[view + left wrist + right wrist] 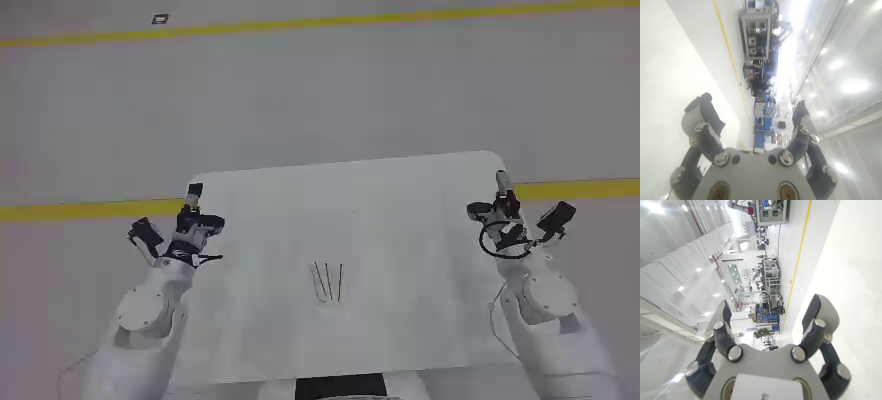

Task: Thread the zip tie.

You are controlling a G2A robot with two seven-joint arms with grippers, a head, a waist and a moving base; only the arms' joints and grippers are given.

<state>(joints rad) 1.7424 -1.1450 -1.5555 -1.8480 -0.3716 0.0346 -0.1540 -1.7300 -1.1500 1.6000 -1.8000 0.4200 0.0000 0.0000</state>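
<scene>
Arms: you see the left arm [145,310] and right arm [548,300] as 2 white, rounded shells with dark wrist hardware. A black cable [495,247] loops at the right wrist.

Left gripper [753,102]: light grey palm plate, 2 dark linkage fingers [708,117] with grey outer caps, silver round-head screws at every pivot, 2 small dark holes, 2 brass-toned rings.

Right gripper [770,303]: same grey plate, dark links, silver screws. Black pads [810,311] line its fingers. You find a white label [768,387] with dark print on the plate.
</scene>
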